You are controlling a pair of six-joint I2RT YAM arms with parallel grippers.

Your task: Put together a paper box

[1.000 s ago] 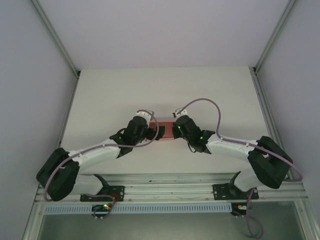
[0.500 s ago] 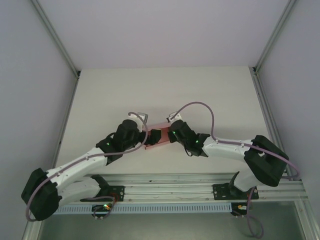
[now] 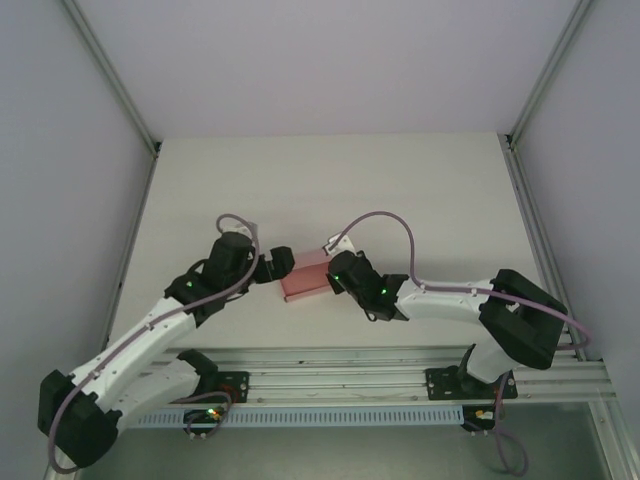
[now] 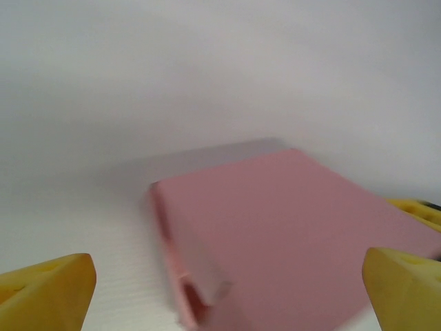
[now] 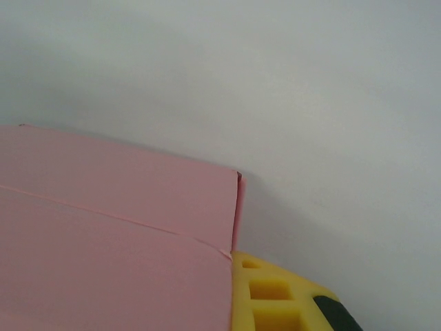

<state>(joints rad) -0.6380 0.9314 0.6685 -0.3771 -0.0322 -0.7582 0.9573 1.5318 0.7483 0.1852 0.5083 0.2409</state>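
1. Near the middle of the desk (image 3: 330, 180), slightly toward the arms, the paper box (image 3: 304, 276) is held up off the desk, tilted, as a shallow pink rectangle between the two end effectors.
2. The left end effector (image 3: 277, 265) sits at the box's left end. In its wrist view the yellow fingers (image 4: 52, 296) are spread wide and grip nothing, and the box lies ahead between them.
3. The right end effector (image 3: 334, 279) is up against the box's right end. Its wrist view shows one yellow finger (image 5: 275, 293) just beside a corner of the card. The other finger is hidden, but the gripper is clamped on the card.
4. Handling: thin card like this is probably very light and would slide on the desk if pushed from one side only. It should be stiff along the folds but easy to dent mid-panel.
5. A flap (image 4: 200, 296) at the near corner looks blurred and seems to gape.
6. Best hold: a light pinch across a folded edge near a corner, with the other arm bracing the opposite end.
7. Surface and room: the desk is plain, pale and smooth, with open space on every side of the box. Grey side panels (image 3: 60, 150) and the near rail (image 3: 340, 360) stand well apart from it.
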